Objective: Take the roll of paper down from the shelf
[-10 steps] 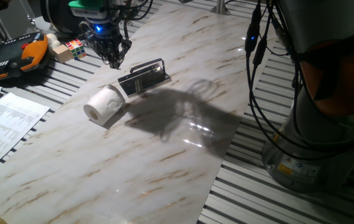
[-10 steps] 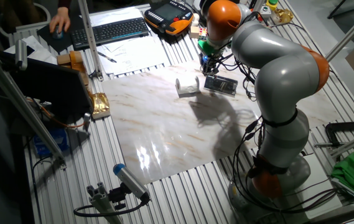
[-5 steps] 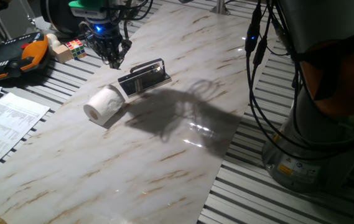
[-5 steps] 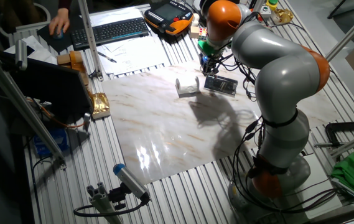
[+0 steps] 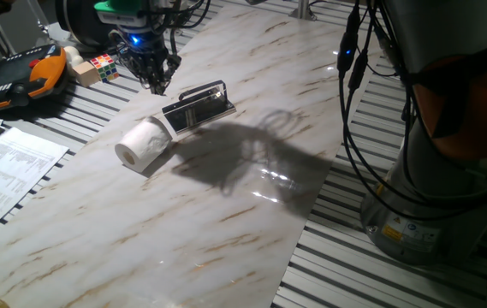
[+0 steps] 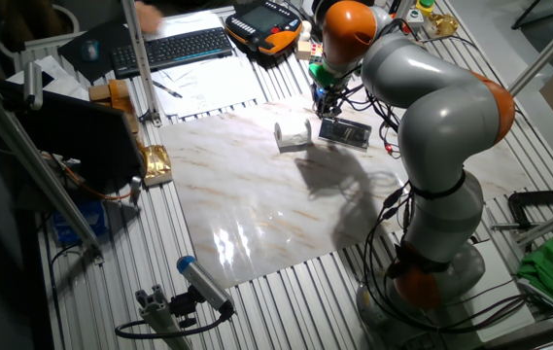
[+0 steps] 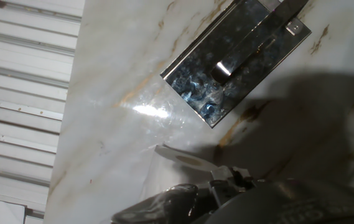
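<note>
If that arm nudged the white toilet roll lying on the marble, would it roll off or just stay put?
It would probably roll: the roll of paper lies on its side on the smooth, glossy table. Toward the shelf it would likely stop, since the two are only a small gap apart. It also looks light and soft, so a firm squeeze may dent it.

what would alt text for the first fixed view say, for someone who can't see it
A white roll of paper lies on its side on a marble-patterned table, beside a small shiny metal shelf. The robot's hand hangs above the table behind them, holding nothing.
</note>
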`<state>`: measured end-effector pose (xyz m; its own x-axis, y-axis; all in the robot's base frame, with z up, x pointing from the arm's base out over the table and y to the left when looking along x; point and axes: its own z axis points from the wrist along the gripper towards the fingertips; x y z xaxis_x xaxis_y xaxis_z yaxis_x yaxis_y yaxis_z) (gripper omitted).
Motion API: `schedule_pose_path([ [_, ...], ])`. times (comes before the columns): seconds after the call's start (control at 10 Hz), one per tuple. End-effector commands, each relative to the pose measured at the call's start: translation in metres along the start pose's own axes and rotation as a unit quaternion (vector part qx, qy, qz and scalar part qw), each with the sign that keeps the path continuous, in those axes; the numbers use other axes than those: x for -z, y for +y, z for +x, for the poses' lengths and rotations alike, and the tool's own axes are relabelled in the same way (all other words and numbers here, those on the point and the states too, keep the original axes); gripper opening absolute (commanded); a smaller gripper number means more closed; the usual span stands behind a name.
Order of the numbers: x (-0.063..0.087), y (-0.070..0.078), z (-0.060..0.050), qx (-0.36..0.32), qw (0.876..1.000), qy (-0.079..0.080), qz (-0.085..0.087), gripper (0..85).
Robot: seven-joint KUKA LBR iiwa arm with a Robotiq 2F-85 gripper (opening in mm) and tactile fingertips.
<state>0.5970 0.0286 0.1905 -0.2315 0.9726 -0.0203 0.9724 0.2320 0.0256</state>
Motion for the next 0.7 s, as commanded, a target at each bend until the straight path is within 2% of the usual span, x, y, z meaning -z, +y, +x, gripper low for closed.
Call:
schedule_pose_path([
  [0.0,0.0000,0.0002,-0.0002,0.000,1.000,-0.001,0.000,0.7],
  [0.6,0.0000,0.0005,0.0004,-0.002,1.000,0.000,-0.001,0.7],
])
